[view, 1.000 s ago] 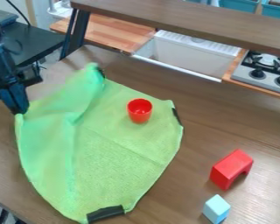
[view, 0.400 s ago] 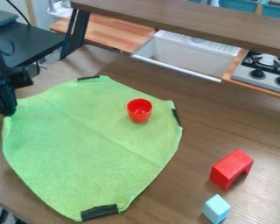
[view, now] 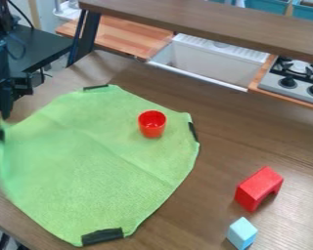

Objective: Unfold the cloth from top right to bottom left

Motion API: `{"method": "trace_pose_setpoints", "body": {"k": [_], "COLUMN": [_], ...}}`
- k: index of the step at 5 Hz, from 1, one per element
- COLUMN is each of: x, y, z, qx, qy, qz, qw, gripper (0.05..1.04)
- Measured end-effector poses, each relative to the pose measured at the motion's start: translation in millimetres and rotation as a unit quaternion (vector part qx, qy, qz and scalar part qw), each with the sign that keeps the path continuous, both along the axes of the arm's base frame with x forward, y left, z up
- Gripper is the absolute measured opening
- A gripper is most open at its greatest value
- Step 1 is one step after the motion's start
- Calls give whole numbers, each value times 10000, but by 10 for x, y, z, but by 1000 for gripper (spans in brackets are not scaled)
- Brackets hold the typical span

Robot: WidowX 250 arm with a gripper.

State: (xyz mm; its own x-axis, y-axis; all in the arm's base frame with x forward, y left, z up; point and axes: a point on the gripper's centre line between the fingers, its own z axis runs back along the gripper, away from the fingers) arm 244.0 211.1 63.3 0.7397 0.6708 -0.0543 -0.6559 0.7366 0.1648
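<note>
You have the end effector (view: 6, 115) at the left corner of the green cloth (view: 94, 161), open or closed you cannot tell, presumably to draw out that corner, as the cloth lies mostly spread on the tabletop (view: 277, 132) beneath the red cup (view: 152, 125).

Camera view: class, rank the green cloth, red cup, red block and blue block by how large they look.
1. Green cloth
2. Red block
3. Red cup and blue block: too alike to rank.
</note>
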Motion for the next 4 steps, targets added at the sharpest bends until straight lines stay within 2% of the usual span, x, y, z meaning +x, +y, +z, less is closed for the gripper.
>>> {"method": "trace_pose_setpoints", "body": {"k": [1,2,3,4], "x": [-11,0,113,178], "y": [21,-26,-325,-811], "z": [3,51,175,431], "qx": [101,216,295,206], "qy": [106,-82,-501,-761], "qz": [-178,-274,-1143,-2343], "qw": [9997,9994,9917,9690], "gripper": [760,991,1001,1000]}}
